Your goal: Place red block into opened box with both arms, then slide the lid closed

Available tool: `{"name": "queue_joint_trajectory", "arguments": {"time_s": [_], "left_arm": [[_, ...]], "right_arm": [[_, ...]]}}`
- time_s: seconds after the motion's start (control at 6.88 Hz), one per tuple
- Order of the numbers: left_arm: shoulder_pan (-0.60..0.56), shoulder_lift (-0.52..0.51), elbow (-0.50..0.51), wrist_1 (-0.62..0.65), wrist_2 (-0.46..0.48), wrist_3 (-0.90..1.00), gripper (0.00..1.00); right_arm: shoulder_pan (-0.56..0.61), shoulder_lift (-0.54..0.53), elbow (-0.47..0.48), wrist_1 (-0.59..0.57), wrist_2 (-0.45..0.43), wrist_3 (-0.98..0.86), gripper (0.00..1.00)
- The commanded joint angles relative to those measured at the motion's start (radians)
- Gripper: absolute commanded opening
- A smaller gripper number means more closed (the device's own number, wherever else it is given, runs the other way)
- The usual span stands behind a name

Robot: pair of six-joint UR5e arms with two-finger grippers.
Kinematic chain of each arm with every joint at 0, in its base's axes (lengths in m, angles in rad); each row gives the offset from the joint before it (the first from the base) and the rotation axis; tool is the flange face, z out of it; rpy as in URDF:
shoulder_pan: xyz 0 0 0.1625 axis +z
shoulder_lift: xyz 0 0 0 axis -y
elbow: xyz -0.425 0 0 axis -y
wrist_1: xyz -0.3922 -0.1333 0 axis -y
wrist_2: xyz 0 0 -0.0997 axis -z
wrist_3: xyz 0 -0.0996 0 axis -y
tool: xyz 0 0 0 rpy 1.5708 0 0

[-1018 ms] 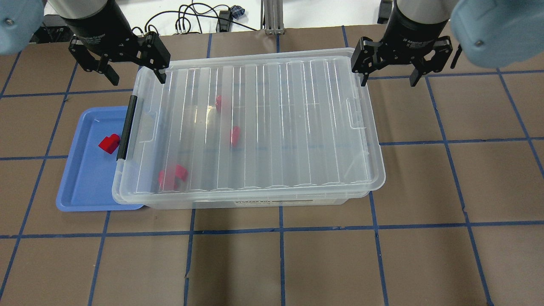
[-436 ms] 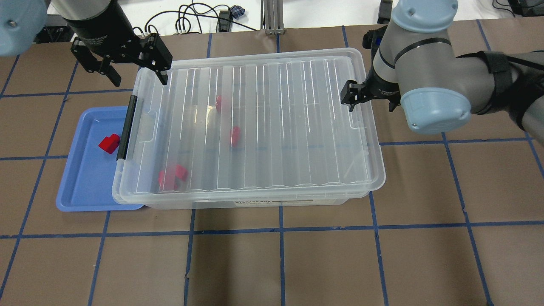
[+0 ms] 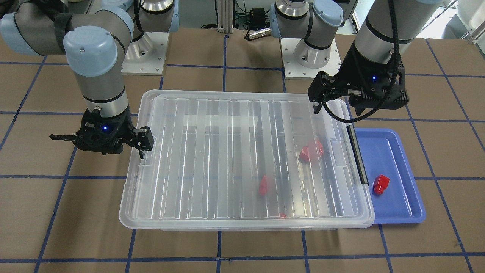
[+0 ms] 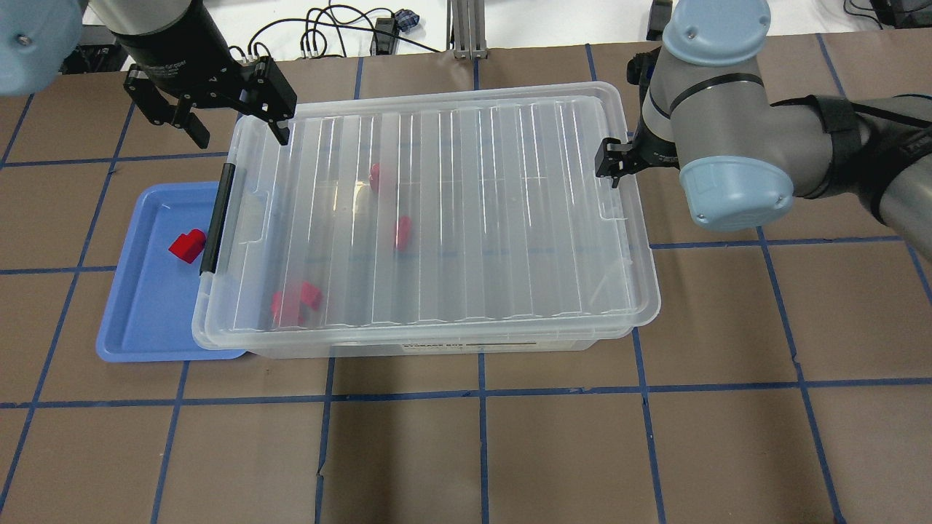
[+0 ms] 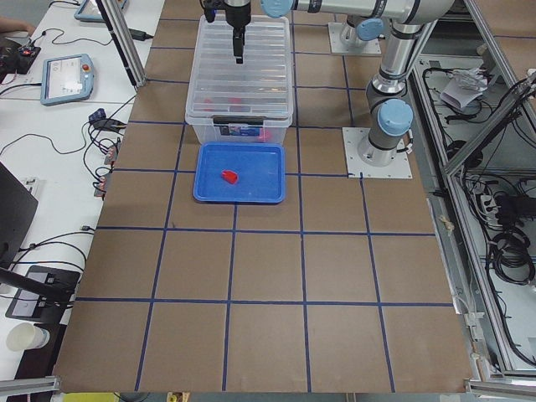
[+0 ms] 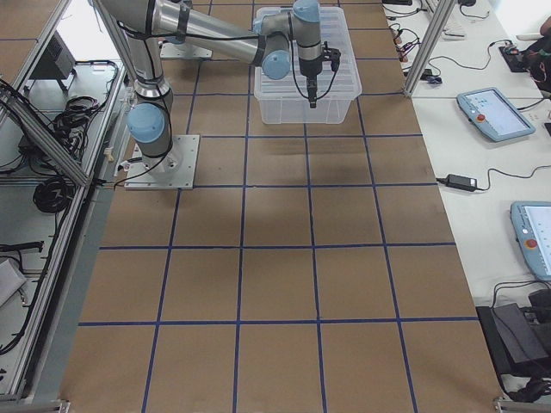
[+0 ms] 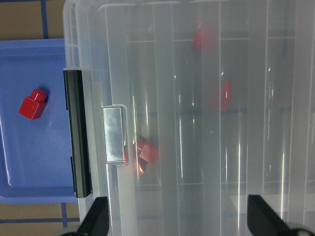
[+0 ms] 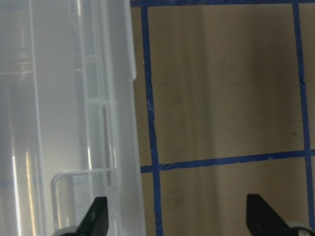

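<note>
One red block (image 4: 188, 245) lies on the blue tray (image 4: 145, 320), and it also shows in the left wrist view (image 7: 32, 104). The clear box (image 4: 437, 346) stands beside the tray, its black latch bar (image 4: 218, 217) facing it. The ridged lid (image 4: 466, 211) lies on top of the box. Three more red pieces (image 4: 295, 302) show through the lid. My left gripper (image 4: 240, 137) hangs open above the box's far left corner, holding nothing. My right gripper (image 3: 99, 146) is open at the box's right rim; one finger (image 4: 610, 169) is over the lid's edge, the other over the table.
The tray sits tight against the box's left end and partly under its rim. Brown table (image 4: 510, 451) with blue tape lines spreads in front and to the right. Cables (image 4: 342, 33) lie at the back edge. The arm bases (image 3: 314, 57) stand in front of the box.
My right arm has swung round, and its gripper has come from the far right corner down along the box's right rim. The left gripper has barely shifted. The blocks and lid are unmoved.
</note>
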Motion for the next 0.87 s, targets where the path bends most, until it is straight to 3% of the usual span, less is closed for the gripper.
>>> {"name": "queue_joint_trajectory", "arguments": {"time_s": [0.0, 0.73], "left_arm": [[-0.001, 0.005, -0.002, -0.001, 0.000, 0.004, 1.00], [0.003, 0.008, -0.006, 0.007, 0.000, 0.012, 1.00]], "right_arm": [[-0.011, 0.002, -0.001, 0.005, -0.088, -0.038, 1.00], [-0.223, -0.019, -0.015, 0.057, -0.152, -0.150, 1.00]]}}
